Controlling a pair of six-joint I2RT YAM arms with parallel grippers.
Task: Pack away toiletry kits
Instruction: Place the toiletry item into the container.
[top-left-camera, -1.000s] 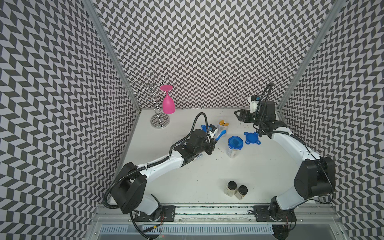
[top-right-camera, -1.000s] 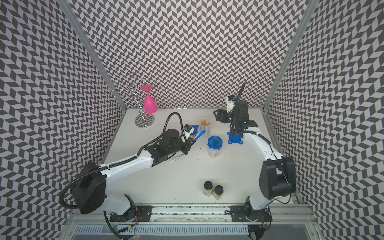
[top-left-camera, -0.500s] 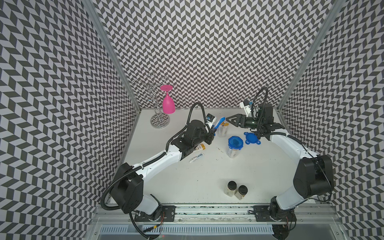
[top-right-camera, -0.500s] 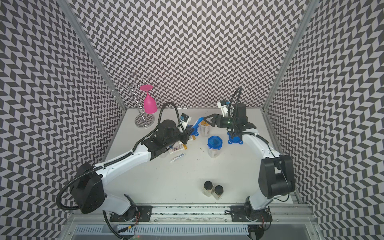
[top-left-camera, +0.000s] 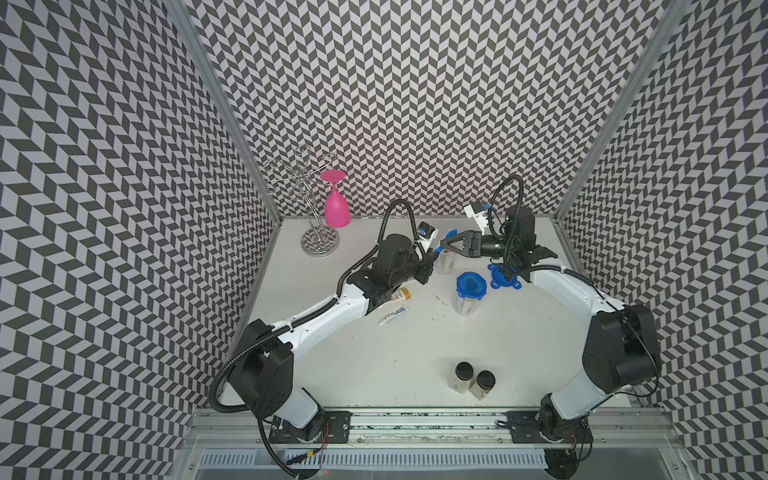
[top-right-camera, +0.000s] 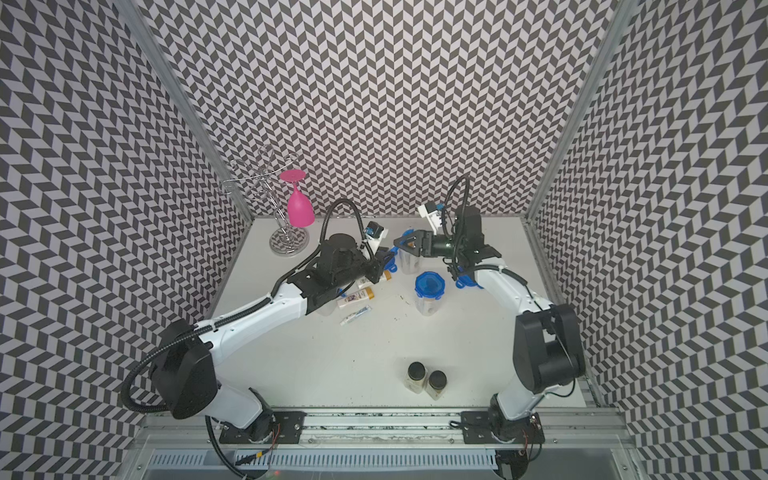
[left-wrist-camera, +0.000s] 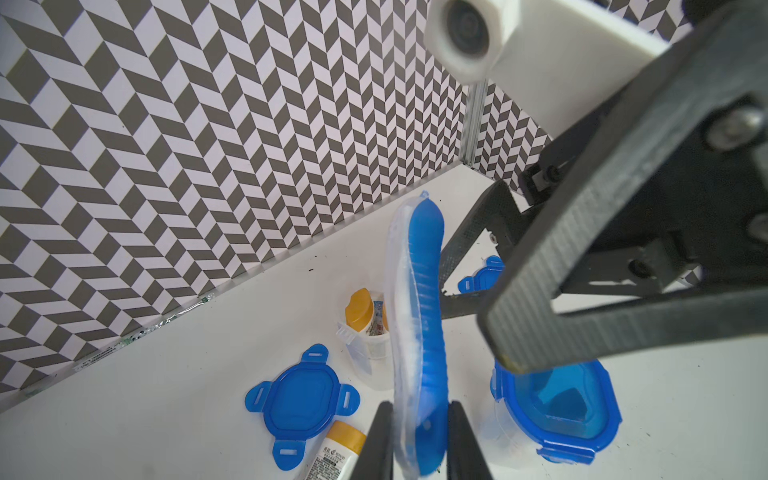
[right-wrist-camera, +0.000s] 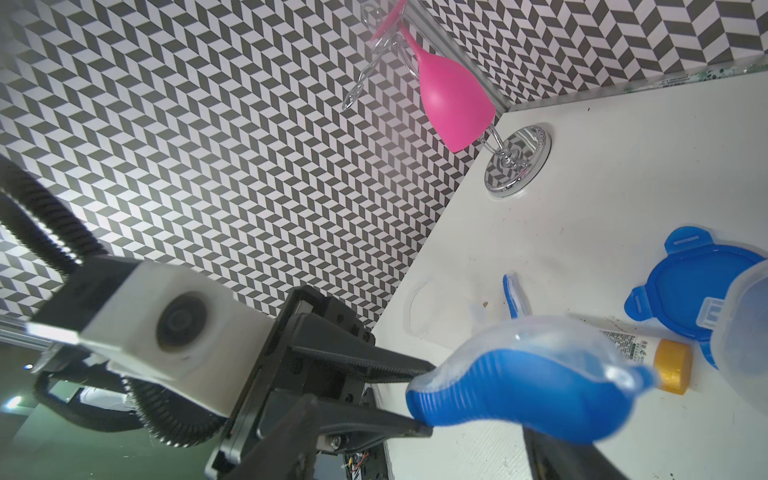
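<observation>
My left gripper (left-wrist-camera: 419, 440) is shut on the lower end of a blue toothbrush (left-wrist-camera: 419, 332) in clear wrap, holding it above the table. My right gripper (top-left-camera: 448, 246) stands open beside the toothbrush's (right-wrist-camera: 540, 395) free end; I cannot tell whether it touches. Under them stands an open clear tub (top-left-camera: 444, 264) with a gold-capped bottle (left-wrist-camera: 359, 307) and a toothpaste tube inside. A closed tub (top-left-camera: 469, 293) with a blue lid stands to its right. On the table lie a bottle (top-left-camera: 401, 295), a toothpaste tube (top-left-camera: 392, 316) and loose blue lids (left-wrist-camera: 301, 399).
A pink wine glass (top-left-camera: 336, 208) hangs upside down on a wire rack (top-left-camera: 318, 241) at the back left corner. Two black-capped jars (top-left-camera: 471, 380) stand near the front edge. Another blue lid (top-left-camera: 503, 282) lies under my right arm.
My left gripper has lifted the toothbrush up and toward the back. My right gripper has swung left from the back wall to meet it over the open tub.
</observation>
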